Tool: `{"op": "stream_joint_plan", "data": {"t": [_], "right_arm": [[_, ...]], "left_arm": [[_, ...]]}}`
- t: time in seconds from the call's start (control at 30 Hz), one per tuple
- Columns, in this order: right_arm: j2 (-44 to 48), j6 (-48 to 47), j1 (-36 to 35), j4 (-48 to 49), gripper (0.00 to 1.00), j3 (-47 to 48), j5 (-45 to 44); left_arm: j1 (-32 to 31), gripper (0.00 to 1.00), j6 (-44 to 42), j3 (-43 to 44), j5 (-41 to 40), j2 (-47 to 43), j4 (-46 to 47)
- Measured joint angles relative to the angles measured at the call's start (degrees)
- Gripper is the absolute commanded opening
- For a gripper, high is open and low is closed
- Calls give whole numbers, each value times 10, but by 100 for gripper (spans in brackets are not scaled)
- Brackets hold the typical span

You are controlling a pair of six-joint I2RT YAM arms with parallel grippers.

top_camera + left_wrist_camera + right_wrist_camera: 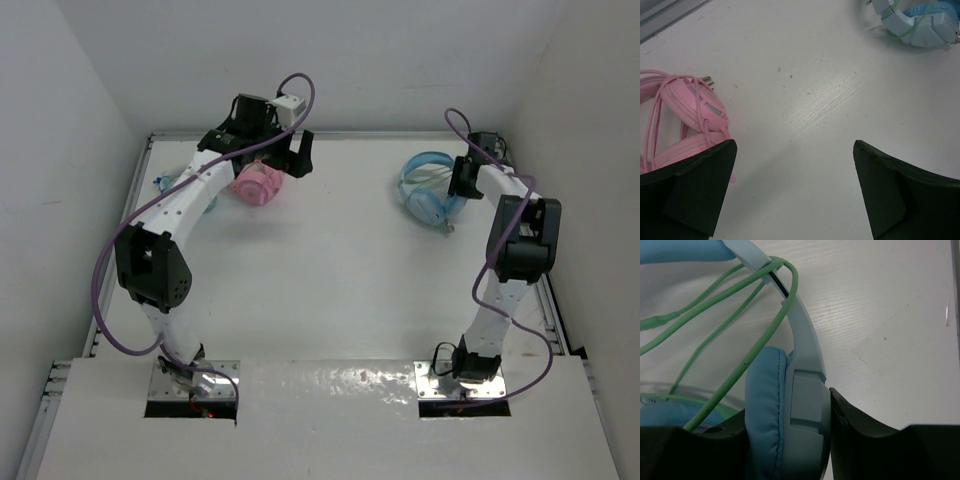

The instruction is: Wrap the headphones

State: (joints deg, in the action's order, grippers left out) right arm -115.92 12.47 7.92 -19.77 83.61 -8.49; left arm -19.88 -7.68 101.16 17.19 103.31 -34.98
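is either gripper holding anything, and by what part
The right gripper clamps the headphones by one earcup; the left gripper holds nothing.

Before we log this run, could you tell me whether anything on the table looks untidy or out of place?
Only the green cable: it loops slackly over the light blue headphones, held at one earcup by the right claw. Nothing looks damaged or spilled.

Light blue over-ear headphones (pixel 425 207), upper right of the top view, lying flat with the headband arching toward the frame's upper edge. Right wrist view: padded blue earcup (pixel 765 410) with a pale shell, clamped between the fingers of the right gripper (pixel 790 440). A thin green cable (pixel 760 347) crosses the headband arm in several loose strands.
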Motion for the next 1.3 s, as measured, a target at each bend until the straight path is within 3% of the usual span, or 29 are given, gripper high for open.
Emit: {"op": "stream_joint_plan", "data": {"t": [0.4,0.47,0.5,0.53,0.63,0.73,0.8,1.03,1.3], "right_arm": [[-81,-10,36,4,2,79,-4],[-87,-21,43,5,17,79,-8],[-88,-26,46,5,48,79,-12],[-88,-31,48,6,60,79,-16],[-88,-51,52,19,77,79,-24],[-86,-63,53,28,83,77,-26],[-82,-65,54,33,98,70,-24],[3,-45,54,59,99,-25,-28],[202,47,53,195,99,-273,-77]], "left_arm": [[0,100,-9,0,0,0,-5],[0,100,-9,0,0,1,-5],[0,100,-9,0,0,1,-5],[0,100,-9,0,0,2,-6],[0,100,-9,0,0,4,-7],[0,100,-9,0,0,10,-8],[0,100,-9,0,0,15,-9],[0,100,-10,0,-2,19,-11],[0,100,-27,0,-24,19,-18]]}}
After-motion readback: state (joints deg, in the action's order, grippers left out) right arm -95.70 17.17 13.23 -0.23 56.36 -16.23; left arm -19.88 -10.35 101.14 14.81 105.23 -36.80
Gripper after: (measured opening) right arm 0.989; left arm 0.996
